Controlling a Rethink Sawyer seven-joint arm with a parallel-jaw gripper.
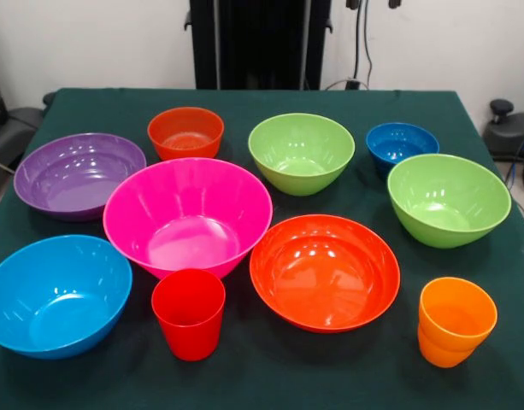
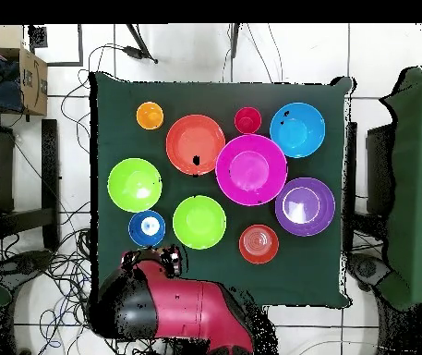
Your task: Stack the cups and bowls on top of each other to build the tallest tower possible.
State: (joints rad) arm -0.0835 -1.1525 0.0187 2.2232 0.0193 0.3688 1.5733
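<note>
All cups and bowls stand apart and upright on the green cloth, none nested. The red cup [image 1: 189, 313] [image 2: 247, 120] and orange cup [image 1: 455, 321] [image 2: 150, 116] are at the edge far from the robot. The large pink bowl [image 1: 187, 215] [image 2: 251, 169] and large orange-red bowl [image 1: 325, 272] [image 2: 196, 144] sit mid-table. The light blue bowl [image 1: 56, 295], purple bowl [image 1: 78, 173], small orange-red bowl [image 1: 185, 132], two lime green bowls [image 1: 301, 152] [image 1: 448, 198] and small blue bowl [image 1: 402, 145] ring them. The red arm [image 2: 173, 310] is drawn back at the robot's edge; its gripper [image 2: 163, 263] is unclear.
The green cloth [image 1: 262, 380] covers the whole table. The black pedestal [image 1: 260, 43] stands behind its far edge in the front view. Other green-covered tables flank the table and cables lie on the floor around it.
</note>
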